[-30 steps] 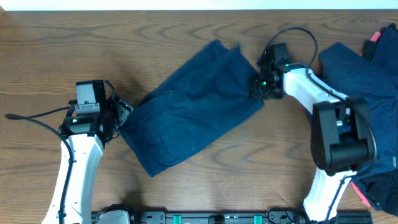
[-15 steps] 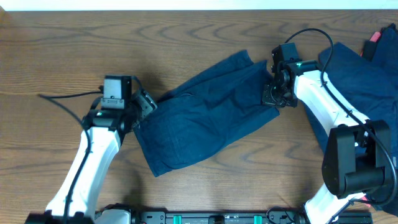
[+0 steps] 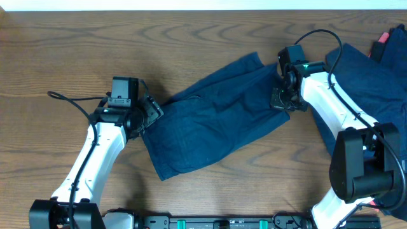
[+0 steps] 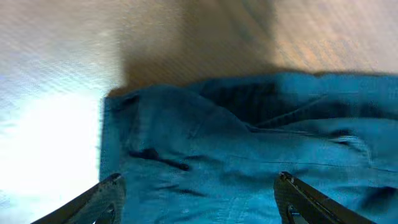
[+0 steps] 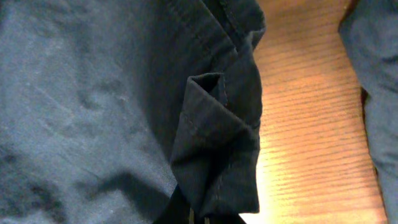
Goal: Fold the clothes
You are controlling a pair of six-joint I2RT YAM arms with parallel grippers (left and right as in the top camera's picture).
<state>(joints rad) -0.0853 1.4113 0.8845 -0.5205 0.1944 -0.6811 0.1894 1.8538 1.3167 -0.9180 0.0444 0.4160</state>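
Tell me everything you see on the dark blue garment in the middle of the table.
The dark blue garment looks like denim-weight shorts, lying mostly flat and wrinkled, slanting from near-left to far-right across the wooden table. Stitched seams show. The right claw pinches its right edge, where a hemmed corner folds over. The left claw hangs open over its left edge.

Left gripper wide, right apparently pinched
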